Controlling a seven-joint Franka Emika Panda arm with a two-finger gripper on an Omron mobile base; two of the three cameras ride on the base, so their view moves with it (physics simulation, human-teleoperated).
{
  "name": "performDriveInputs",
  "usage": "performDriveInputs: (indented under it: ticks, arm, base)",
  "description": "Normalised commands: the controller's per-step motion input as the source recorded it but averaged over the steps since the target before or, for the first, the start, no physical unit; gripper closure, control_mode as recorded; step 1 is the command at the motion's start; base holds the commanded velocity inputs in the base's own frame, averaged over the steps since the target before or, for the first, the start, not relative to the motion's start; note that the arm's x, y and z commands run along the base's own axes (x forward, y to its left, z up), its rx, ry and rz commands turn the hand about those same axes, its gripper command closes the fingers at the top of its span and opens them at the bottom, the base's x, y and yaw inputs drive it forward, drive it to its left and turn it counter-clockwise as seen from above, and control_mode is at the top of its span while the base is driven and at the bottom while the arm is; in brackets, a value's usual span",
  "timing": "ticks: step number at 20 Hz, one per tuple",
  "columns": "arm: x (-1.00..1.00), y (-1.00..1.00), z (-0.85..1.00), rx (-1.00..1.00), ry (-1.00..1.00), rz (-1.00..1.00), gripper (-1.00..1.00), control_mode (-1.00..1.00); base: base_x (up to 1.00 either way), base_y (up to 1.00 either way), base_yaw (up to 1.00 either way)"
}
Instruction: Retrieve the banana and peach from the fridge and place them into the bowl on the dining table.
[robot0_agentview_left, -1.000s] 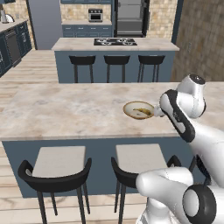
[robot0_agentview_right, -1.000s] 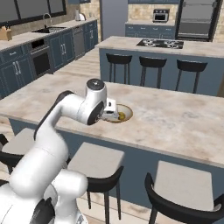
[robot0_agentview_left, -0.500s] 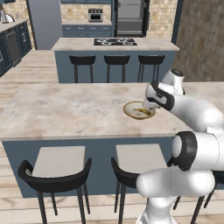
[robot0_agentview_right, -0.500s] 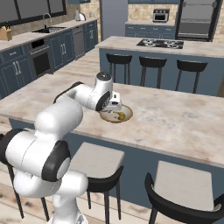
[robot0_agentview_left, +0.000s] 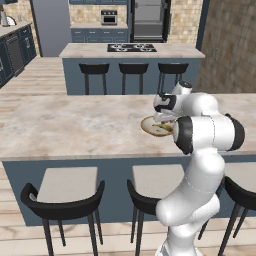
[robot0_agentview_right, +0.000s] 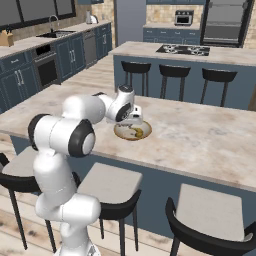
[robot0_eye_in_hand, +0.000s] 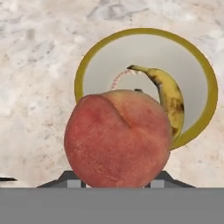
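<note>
- Because the peach (robot0_eye_in_hand: 118, 138) sits so close to the hand camera, it blocks the near part of the bowl (robot0_eye_in_hand: 87, 65) and the lower end of the banana (robot0_eye_in_hand: 168, 98); the gripper's fingertips are hidden behind the fruit as well.
- From the base cameras the gripper (robot0_agentview_right: 134, 119) hovers right over the bowl (robot0_agentview_right: 144, 133), and the wrist covers the peach, so the fruit itself is hard to make out there.
- Its jaws are closed on the peach, which hangs above the bowl, not yet inside it.
- Curved along the far-right inner wall of the bowl, the banana lies with its dark stem pointing toward the bowl's middle.
- In the left base view the robot's own elbow cuts off the right edge of the bowl (robot0_agentview_left: 150, 129).
- On the tabletop (robot0_agentview_left: 75, 125) the bowl stands near the robot's edge, with bare marbled stone all round it.
- Black-backed stools (robot0_agentview_left: 65, 192) are tucked under the tabletop edge nearest the robot, on each side of the arm.
- Beyond the bowl, well apart, stands an island with a cooktop (robot0_agentview_left: 131, 48) and three more stools.
</note>
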Motion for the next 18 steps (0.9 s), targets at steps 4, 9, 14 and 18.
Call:
performDriveInputs:
  ticks: [4, 9, 14, 18]
  arm:
    - [1.00, -0.19, -0.53, 0.00, 0.03, -0.01, 1.00, -1.00]
    - [0.93, -0.22, -0.40, 0.00, 0.00, -0.02, 1.00, -1.00]
    - [0.59, -0.08, -0.32, 0.00, 0.00, -0.01, 1.00, -1.00]
    - [0.22, 0.01, -0.39, 0.00, 0.00, 0.00, 1.00, -1.00]
  base:
    - [0.00, 0.00, 0.00]
    - [0.00, 0.00, 0.00]
    - [0.00, 0.00, 0.00]
    - [0.00, 0.00, 0.00]
